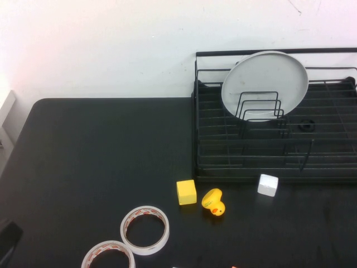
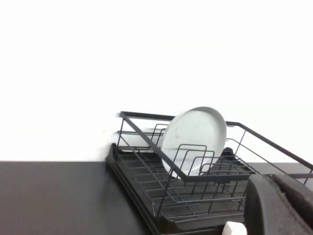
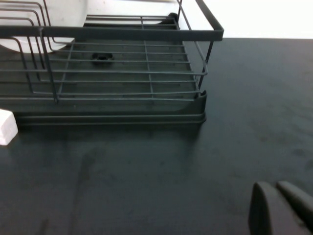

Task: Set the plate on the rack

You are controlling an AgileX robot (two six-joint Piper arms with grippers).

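Note:
The pale grey-green plate (image 1: 265,84) stands on edge in the black wire rack (image 1: 251,146), leaning among the upright dividers near the high back rail. No gripper touches it. The plate (image 2: 194,139) and the rack (image 2: 146,149) also show in the left wrist view. My left gripper (image 2: 270,178) is shut and empty, high over the table well to the left of the rack; a dark part of it shows at the near-left corner (image 1: 6,240). My right gripper (image 3: 276,185) is shut and empty above bare table in front of the rack's right end (image 3: 146,34). It is out of the high view.
A yellow cube (image 1: 186,192), a yellow duck (image 1: 213,202) and a white cube (image 1: 268,185) sit just in front of the rack. Two white tape rolls (image 1: 145,230) (image 1: 109,255) lie near the front edge. A small black ring (image 1: 306,125) lies in the rack.

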